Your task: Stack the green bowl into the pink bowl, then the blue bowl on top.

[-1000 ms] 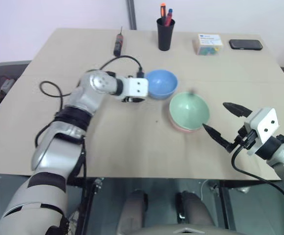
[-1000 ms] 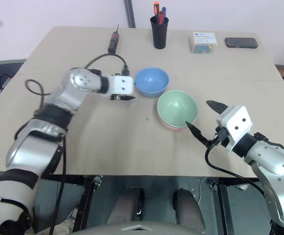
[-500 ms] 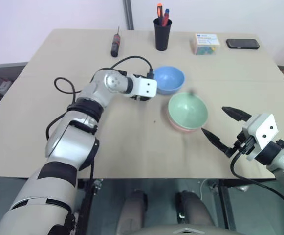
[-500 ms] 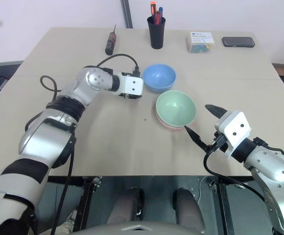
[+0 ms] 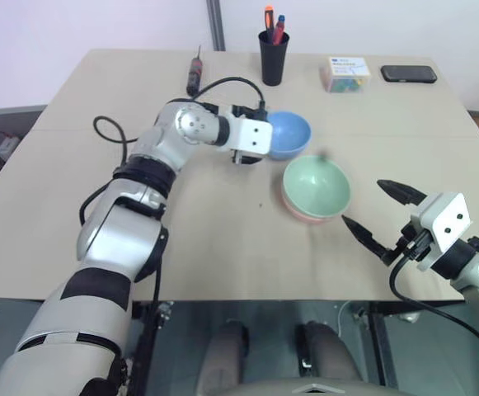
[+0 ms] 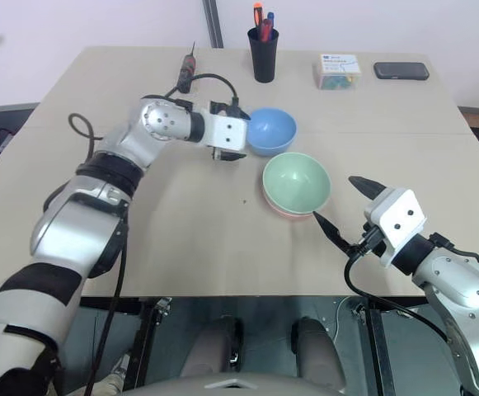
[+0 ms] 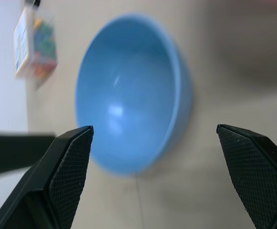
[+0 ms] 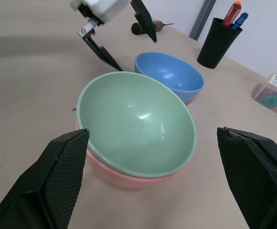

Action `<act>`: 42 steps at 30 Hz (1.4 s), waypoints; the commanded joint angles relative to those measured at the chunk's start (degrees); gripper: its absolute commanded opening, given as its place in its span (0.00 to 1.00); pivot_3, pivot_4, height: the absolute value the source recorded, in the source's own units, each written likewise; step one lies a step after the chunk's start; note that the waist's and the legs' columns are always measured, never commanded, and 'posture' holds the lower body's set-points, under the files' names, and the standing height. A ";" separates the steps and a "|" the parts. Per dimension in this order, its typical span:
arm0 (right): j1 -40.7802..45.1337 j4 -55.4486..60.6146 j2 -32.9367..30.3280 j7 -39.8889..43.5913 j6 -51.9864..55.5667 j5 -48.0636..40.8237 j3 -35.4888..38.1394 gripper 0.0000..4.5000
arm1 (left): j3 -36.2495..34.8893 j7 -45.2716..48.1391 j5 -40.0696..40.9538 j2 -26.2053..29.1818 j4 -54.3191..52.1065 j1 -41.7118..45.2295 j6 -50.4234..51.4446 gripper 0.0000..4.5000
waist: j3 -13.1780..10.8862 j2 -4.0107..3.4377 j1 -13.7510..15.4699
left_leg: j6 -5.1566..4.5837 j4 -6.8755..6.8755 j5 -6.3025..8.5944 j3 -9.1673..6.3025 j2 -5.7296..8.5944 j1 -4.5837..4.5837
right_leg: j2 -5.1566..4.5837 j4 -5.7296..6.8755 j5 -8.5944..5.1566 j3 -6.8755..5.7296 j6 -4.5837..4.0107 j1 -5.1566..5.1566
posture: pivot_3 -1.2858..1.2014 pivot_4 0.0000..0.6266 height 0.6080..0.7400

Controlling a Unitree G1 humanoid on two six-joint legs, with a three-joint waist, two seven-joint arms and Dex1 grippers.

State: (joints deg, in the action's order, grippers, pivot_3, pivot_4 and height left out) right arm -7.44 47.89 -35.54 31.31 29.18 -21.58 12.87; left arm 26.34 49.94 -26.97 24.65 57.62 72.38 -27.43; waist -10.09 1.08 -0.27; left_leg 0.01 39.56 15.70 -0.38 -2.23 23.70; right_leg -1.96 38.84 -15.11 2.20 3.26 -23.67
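The green bowl (image 5: 316, 186) sits nested inside the pink bowl (image 5: 308, 217), whose rim shows beneath it, in the middle of the table. Just behind them and to the left stands the blue bowl (image 5: 287, 134), upright and on its own. My left gripper (image 7: 153, 128) hovers at the blue bowl's left rim. It points at the bowl, open wide with nothing between its fingers (image 8: 99, 49). To the right of the stacked pair, near the table's front edge, my right gripper (image 5: 364, 202) is open and empty, facing the green bowl (image 8: 137, 123).
A black pen cup (image 5: 273, 59), a screwdriver (image 5: 194, 73), a clear box of coloured bits (image 5: 347, 73) and a dark phone (image 5: 410, 73) line the table's far side. Bare tabletop (image 5: 214, 231) lies in front of the bowls.
My left gripper has moved right and a little up, and its jaws have spread wide. The blue bowl has shifted slightly right, nearer the stacked pair. The right arm has not moved.
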 commanded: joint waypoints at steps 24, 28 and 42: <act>-3.20 2.66 -0.58 -0.78 -0.85 -0.36 5.59 1.00 | -5.59 16.48 12.83 -0.58 -1.45 4.53 -5.72 0.02 | -0.01 0.01 -0.35 | 0.00 0.00 0.00 -0.01 0.00 0.01 | 0.01 0.00 0.00 0.00 0.00 -0.01 | 0.52 0.24 1.00; -6.29 3.40 -0.16 -0.68 -1.27 -0.50 8.22 1.00 | -9.01 32.46 25.54 0.27 -15.15 3.04 2.07 0.02 | 0.00 0.01 0.00 | 0.02 0.00 -0.01 -0.01 0.00 0.05 | -0.03 -0.02 0.00 -0.02 0.00 0.00 | 0.52 0.24 1.00; -5.43 3.02 -1.07 -0.64 -0.85 -0.65 7.86 1.00 | -7.51 34.77 29.41 0.58 -35.26 -8.29 13.86 0.55 | 0.08 -0.14 -0.46 | 0.00 0.01 -0.01 0.12 -0.04 -0.25 | 0.07 0.10 0.00 0.19 0.00 0.18 | 0.52 0.24 1.00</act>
State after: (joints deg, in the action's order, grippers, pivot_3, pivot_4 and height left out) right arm -13.88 49.39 -35.76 30.71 28.68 -21.79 20.67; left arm 20.64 86.13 0.29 25.51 26.67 64.04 -15.39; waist -10.01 0.94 -0.73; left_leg 0.00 39.57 15.70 -0.26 -2.27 23.46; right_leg -1.90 38.92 -15.11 2.39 3.25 -23.49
